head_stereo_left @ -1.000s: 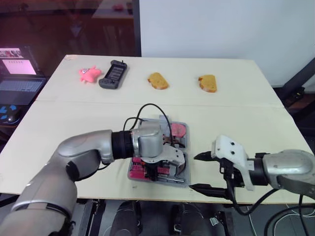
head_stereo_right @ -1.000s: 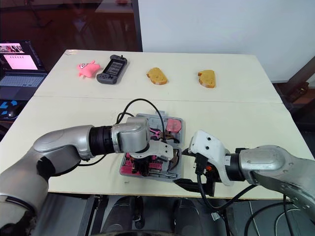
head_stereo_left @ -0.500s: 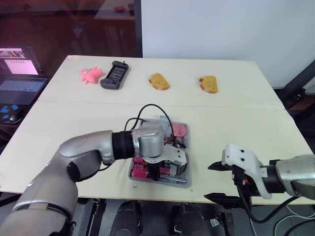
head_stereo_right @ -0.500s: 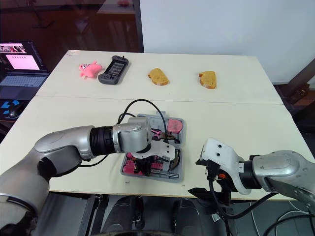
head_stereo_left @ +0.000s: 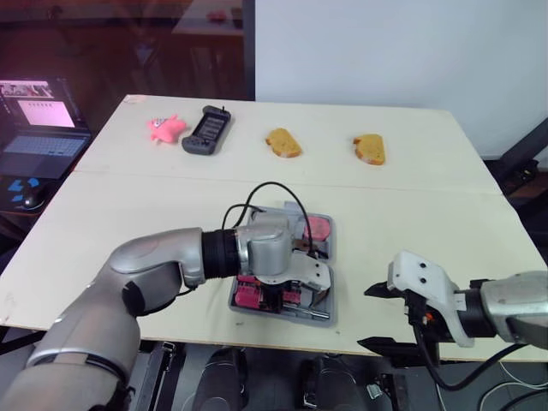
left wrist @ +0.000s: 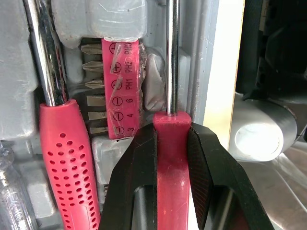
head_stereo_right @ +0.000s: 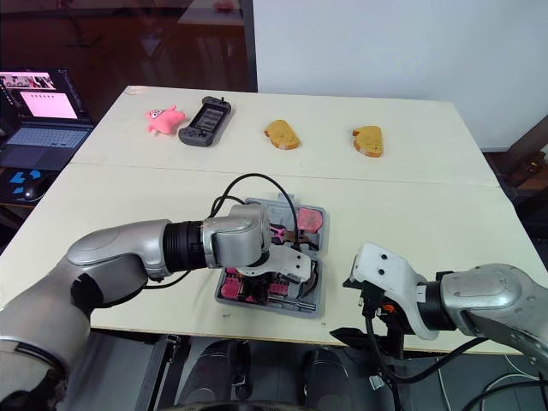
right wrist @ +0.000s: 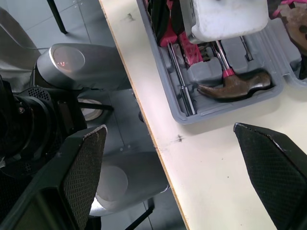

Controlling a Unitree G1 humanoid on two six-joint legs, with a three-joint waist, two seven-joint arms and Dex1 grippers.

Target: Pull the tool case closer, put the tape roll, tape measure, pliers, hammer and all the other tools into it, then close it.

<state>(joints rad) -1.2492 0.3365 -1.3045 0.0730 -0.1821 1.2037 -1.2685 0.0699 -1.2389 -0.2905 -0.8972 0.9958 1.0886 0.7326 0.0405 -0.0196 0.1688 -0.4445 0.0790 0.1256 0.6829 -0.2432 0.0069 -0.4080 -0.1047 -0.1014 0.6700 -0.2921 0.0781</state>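
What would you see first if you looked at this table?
The grey tool case near the front edge of the table catches the eye, with the left hand down inside it, shut on a red screwdriver. A hammer lies in the case, and the right hand hangs open just to the case's right. Far off on the table's left sits a pink toy.

A pale table (head_stereo_left: 128, 223) of two boards, joined by a seam (head_stereo_left: 411, 186) across its middle, stands before a white wall (head_stereo_left: 385, 51). Left of the wall is dark glass (head_stereo_left: 128, 43) with faint reflections. A laptop (head_stereo_left: 38, 128) with a lit screen sits lower, at the left. The floor (right wrist: 81, 24) is grey tile.
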